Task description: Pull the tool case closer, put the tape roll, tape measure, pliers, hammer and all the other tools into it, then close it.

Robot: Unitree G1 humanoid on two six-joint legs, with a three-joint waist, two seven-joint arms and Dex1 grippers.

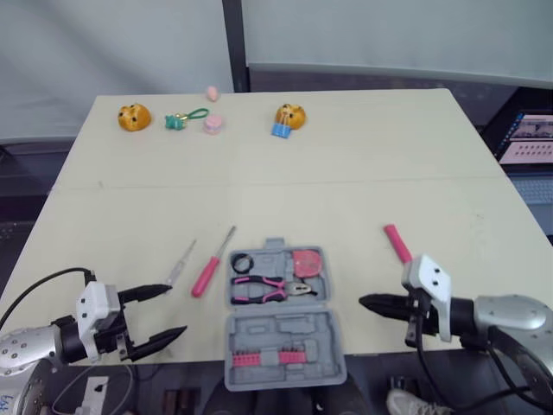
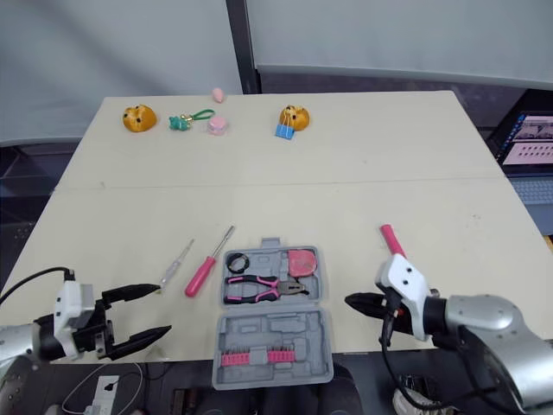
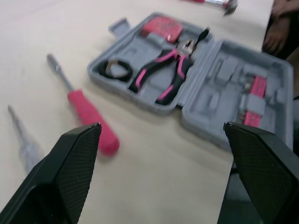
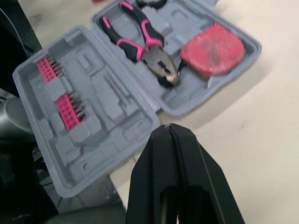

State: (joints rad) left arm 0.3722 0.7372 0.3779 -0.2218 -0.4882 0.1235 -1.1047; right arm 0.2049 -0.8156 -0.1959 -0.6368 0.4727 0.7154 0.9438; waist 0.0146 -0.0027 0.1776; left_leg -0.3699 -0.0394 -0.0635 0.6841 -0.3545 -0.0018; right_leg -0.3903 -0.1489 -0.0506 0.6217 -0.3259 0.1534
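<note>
The grey tool case point(image 1: 285, 333) lies open at the table's near middle, its lid half reaching past the front edge. Its far half holds a black tape roll point(image 1: 241, 262), pink-handled pliers point(image 1: 268, 290) and a red tape measure point(image 1: 307, 261). Pink bit holders point(image 1: 276, 357) sit in the lid. A pink-handled screwdriver point(image 1: 207, 272) and a thin clear one point(image 1: 180, 264) lie left of the case. The hammer's pink handle point(image 1: 397, 244) lies to the right, its head hidden behind my right arm. My left gripper point(image 1: 175, 310) is open near the front left edge. My right gripper point(image 1: 363, 303) is shut, right of the case.
Along the table's far edge sit an orange toy point(image 1: 134, 116), a green keyring point(image 1: 184, 118), small pink pieces point(image 1: 212, 124) and a second orange toy with a blue clip point(image 1: 289, 117). A laptop screen point(image 1: 527, 138) stands off the table's right side.
</note>
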